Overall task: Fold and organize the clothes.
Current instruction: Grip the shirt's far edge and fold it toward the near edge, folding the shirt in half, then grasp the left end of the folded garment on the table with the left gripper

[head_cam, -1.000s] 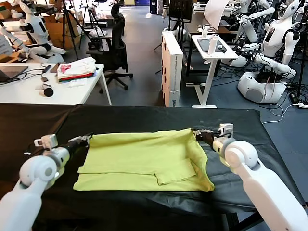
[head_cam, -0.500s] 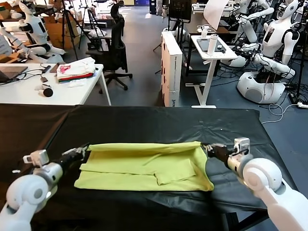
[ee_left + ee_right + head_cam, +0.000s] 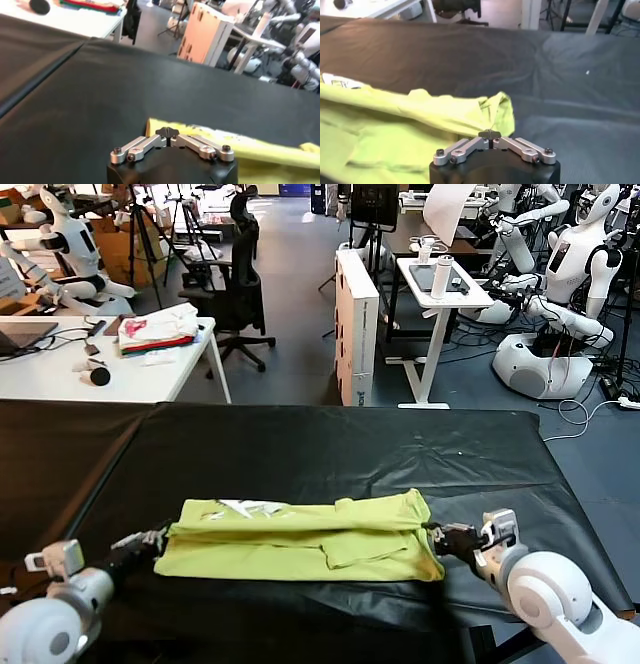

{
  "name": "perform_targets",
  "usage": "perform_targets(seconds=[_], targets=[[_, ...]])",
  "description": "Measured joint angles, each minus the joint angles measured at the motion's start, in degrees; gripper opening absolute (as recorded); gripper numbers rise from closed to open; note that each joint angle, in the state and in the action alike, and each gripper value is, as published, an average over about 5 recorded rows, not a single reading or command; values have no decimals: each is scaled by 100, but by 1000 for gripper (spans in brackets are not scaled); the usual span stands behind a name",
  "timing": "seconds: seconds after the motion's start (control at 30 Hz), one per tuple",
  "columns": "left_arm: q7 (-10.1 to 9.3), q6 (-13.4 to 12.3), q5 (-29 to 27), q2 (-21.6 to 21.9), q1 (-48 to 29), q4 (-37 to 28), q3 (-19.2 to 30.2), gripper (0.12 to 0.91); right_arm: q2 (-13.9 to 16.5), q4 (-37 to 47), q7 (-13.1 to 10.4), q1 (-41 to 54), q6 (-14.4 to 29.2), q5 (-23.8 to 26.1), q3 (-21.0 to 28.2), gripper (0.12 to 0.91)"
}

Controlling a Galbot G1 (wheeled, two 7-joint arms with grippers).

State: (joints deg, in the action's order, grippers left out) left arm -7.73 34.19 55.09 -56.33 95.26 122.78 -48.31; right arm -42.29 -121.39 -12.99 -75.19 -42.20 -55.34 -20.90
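Observation:
The lime-yellow T-shirt [image 3: 300, 539] lies as a narrow doubled band near the front of the black table [image 3: 300, 444]. Its small white printed patch [image 3: 245, 507] faces up along the far edge. My left gripper [image 3: 160, 537] is at the band's left end, low over the table. In the left wrist view that gripper [image 3: 167, 133] is shut, with the yellow edge [image 3: 260, 150] right at its tips. My right gripper [image 3: 433, 534] is at the band's right end. In the right wrist view it [image 3: 490, 134] pinches a thin fold of the T-shirt [image 3: 395, 120].
A white desk [image 3: 60, 374] at the back left carries a white, pink and red stack of folded cloth [image 3: 155, 332]. Behind the table stand an office chair [image 3: 235, 284], a white cabinet [image 3: 357, 324] and other robots [image 3: 560, 294]. Bare black tabletop lies beyond the T-shirt.
Both grippers have drawn back toward me and down, pulling the T-shirt's far edge over its near half. The wide spread cloth is now a narrow doubled band.

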Motion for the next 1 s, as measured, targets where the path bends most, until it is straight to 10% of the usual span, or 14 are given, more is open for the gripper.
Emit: perform_targets(seconds=[0.27, 0.63, 1.0], targets=[[-81, 80, -140, -134, 350, 31, -17, 169, -68, -18, 226, -39, 34, 23, -65, 298], [-272, 417, -186, -218, 518, 298, -296, 790, -274, 49, 386, 103, 538, 185, -352, 887], [-168, 248, -356, -357, -423, -145, -188, 907, -1064, 668, 228, 621, 797, 641, -181, 907]])
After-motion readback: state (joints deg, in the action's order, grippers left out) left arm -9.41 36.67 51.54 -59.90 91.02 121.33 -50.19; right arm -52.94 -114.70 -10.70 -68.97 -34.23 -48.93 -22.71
